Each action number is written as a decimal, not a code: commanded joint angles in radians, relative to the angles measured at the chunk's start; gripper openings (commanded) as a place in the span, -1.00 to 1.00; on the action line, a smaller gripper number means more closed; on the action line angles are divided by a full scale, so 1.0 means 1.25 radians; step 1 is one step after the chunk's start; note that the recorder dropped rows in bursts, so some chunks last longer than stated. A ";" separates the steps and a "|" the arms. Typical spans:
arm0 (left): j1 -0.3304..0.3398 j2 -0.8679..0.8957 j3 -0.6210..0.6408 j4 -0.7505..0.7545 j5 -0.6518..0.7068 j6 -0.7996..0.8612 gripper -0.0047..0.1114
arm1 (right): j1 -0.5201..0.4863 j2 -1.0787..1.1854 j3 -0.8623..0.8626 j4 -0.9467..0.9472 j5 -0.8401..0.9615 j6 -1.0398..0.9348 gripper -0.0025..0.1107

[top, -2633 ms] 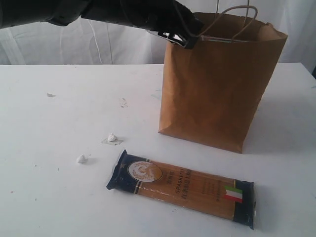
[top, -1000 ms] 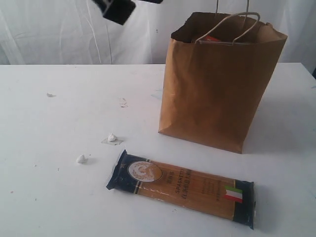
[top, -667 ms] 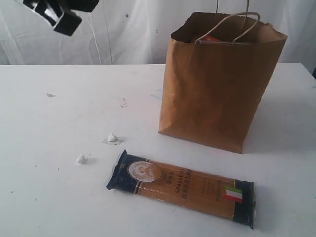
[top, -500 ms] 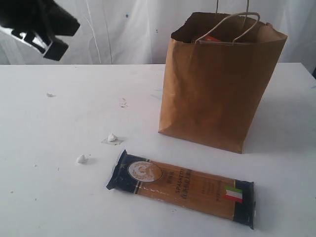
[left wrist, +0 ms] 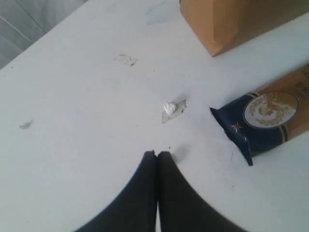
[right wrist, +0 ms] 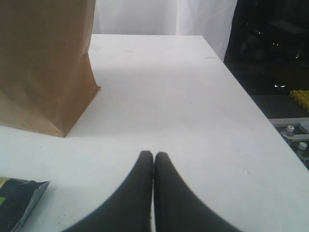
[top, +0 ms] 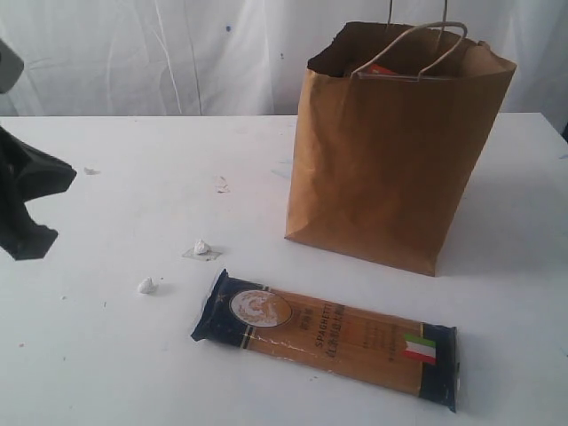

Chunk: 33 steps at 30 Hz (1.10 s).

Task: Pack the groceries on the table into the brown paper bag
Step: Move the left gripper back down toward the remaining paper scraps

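Note:
The brown paper bag (top: 399, 151) stands upright at the back right of the white table (top: 177, 169), with a sliver of red-orange showing inside its mouth. The long blue-ended spaghetti pack (top: 327, 335) lies flat in front of it; its blue end (left wrist: 260, 118) also shows in the left wrist view, beside the bag's corner (left wrist: 231, 21). My left gripper (left wrist: 157, 153) is shut and empty above bare table, seen as a dark shape (top: 27, 209) at the far left edge. My right gripper (right wrist: 153, 154) is shut and empty, right of the bag (right wrist: 43, 63). Jars, bottle, carton and pouch are out of view.
Two small white crumbs (top: 201, 248) (top: 145, 286) lie on the table left of the spaghetti pack, one on a bit of tape (left wrist: 173, 109). The table's right edge (right wrist: 251, 104) drops off to a dark floor area. A white curtain hangs behind.
My left arm has come out of the bag's mouth, swung left across the back of the table and come down a little, still high above the table, at the far left edge. Bag and spaghetti pack have not moved.

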<state>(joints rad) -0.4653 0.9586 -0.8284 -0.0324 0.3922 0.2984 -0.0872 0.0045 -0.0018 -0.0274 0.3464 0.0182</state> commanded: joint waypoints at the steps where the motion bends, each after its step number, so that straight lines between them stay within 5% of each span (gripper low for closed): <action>1: 0.003 -0.008 0.038 -0.002 -0.005 -0.003 -0.92 | -0.003 -0.004 0.001 -0.002 -0.003 0.003 -0.96; 28: 0.003 0.044 0.217 0.000 -0.165 0.056 -0.91 | -0.003 -0.004 0.001 -0.002 -0.003 0.003 -0.96; 33: 0.003 0.053 0.217 0.000 -0.165 0.060 -0.52 | -0.003 -0.004 0.001 -0.002 -0.003 0.003 -0.96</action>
<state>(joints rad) -0.4653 1.0189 -0.5635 -0.0324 0.1868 0.3669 -0.0872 0.0045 -0.0018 -0.0274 0.3464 0.0182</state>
